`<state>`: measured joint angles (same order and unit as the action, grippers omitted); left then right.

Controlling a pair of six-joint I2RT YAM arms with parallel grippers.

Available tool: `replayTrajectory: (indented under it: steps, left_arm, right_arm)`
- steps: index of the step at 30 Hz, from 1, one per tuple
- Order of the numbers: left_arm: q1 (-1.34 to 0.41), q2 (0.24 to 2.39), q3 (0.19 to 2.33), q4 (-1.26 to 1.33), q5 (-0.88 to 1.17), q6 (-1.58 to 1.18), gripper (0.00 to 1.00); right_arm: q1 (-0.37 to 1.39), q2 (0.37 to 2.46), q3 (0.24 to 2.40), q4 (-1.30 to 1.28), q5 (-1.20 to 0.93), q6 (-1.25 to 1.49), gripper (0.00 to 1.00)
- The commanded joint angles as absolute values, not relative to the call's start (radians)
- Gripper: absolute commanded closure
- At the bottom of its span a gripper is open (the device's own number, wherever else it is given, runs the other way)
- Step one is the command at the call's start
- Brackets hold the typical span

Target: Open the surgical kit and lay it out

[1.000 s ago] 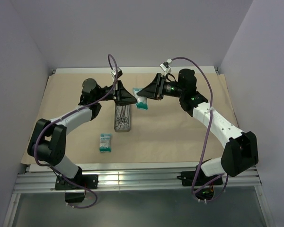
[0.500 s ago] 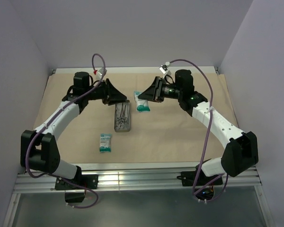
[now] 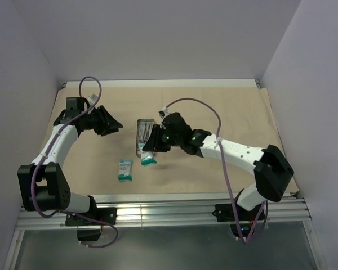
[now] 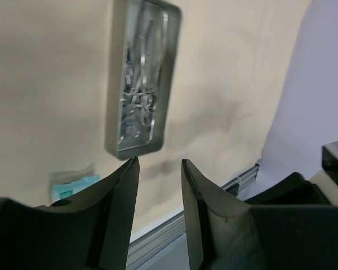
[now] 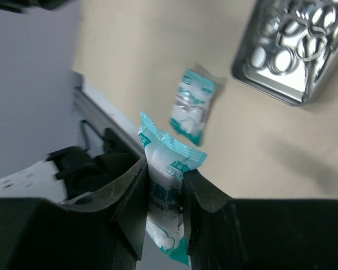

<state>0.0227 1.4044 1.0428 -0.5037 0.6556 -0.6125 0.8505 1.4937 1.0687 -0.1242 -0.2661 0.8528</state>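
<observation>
The tan wrap lies spread flat over the table. The grey metal tray sits on it at the middle and holds silver ring-handled instruments; it also shows in the right wrist view. My right gripper is shut on a teal-white packet and holds it well above the table, just near of the tray. The other teal-white packet lies flat on the wrap to its left, and shows in the right wrist view. My left gripper is open and empty, left of the tray. Tweezers cannot be made out apart.
The table's near metal rail runs along the front edge. Purple-grey walls close in the back and both sides. The wrap's right half carries nothing but the right arm above it.
My right gripper has carried its packet from beside the tray's far end down to the tray's near side. My left arm has drawn back to the left, away from the tray.
</observation>
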Motion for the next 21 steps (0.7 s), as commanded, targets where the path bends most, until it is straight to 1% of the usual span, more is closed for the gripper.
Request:
replayTrajectory:
  steps: [1,8,11,14,17,21]
  left_arm:
    - [0.046,1.365,1.014,-0.558,0.591,-0.531,0.57]
    - [0.049,1.307,0.95,-0.551,0.575,-0.568,0.58]
    - [0.049,1.296,0.94,-0.566,0.571,-0.561,0.57]
    - [0.049,1.29,0.925,-0.566,0.574,-0.566,0.58]
    - [0.049,1.282,0.914,-0.568,0.572,-0.563,0.58]
    - [0.049,1.278,0.907,-0.566,0.577,-0.565,0.58]
  right_arm:
    - [0.923,1.58,1.097,-0.129,-0.086,0.893,0.66]
    - [1.017,1.704,1.114,-0.089,-0.003,0.96,0.66]
    - [1.029,1.75,1.124,-0.071,-0.003,0.983,0.66]
    - [1.037,1.781,1.144,-0.08,0.046,0.991,0.64]
    - [1.04,1.79,1.157,-0.115,0.101,1.002,0.62]
    - [1.039,1.796,1.147,-0.109,0.123,1.012,0.6]
